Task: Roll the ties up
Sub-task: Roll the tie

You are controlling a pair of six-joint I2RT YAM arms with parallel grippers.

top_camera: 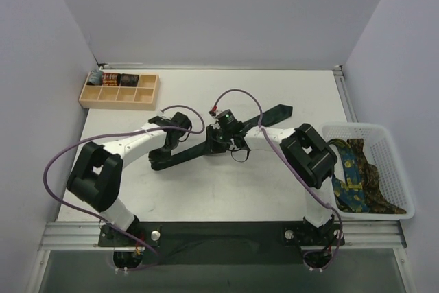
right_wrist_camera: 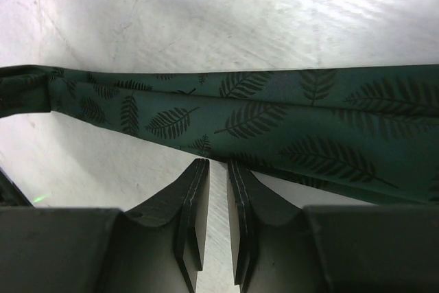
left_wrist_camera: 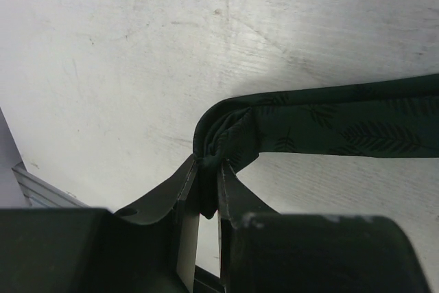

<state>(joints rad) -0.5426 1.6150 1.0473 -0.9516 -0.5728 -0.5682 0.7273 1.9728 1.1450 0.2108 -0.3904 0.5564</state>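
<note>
Green tie [top_camera: 271, 114] lay diagonally across the tabletop [top_camera: 226, 193]. We found the left pincer [left_wrist_camera: 208, 167] clenched on its folded end; we could not tell whether the right pincer [right_wrist_camera: 218, 164] gripped its edge.

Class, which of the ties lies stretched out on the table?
The dark green tie, laid out long; the blue-and-yellow tie and the brown tie sit bundled in the white basket.

- tie [top_camera: 274, 114] lies diagonally across table [top_camera: 206, 197] centre, near-left to back-right
- divided tray [top_camera: 116, 105] at back-left corner, small items [top_camera: 113, 78] in its back row
- basket [top_camera: 350, 126] at right edge, more ties [top_camera: 357, 173] piled inside
</note>
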